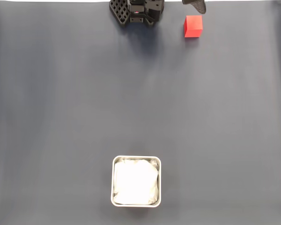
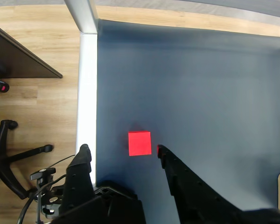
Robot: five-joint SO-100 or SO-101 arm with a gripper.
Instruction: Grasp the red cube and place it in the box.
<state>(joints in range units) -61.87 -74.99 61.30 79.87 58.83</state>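
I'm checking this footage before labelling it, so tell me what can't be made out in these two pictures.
- Arm: fixed view, cut off by the top edge, so its pose is unclear.
- Gripper: wrist view, its fingers stand apart either side of the red cube; height above the mat cannot be told.
- Box: fixed view, white lining hides its floor.
- Chair: wrist view, cut off by the left edge.

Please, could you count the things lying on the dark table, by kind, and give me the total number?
Red cube: 1
Box (metal tin with white lining): 1
Total: 2

The gripper is open above the table and holds nothing; it is not counted.
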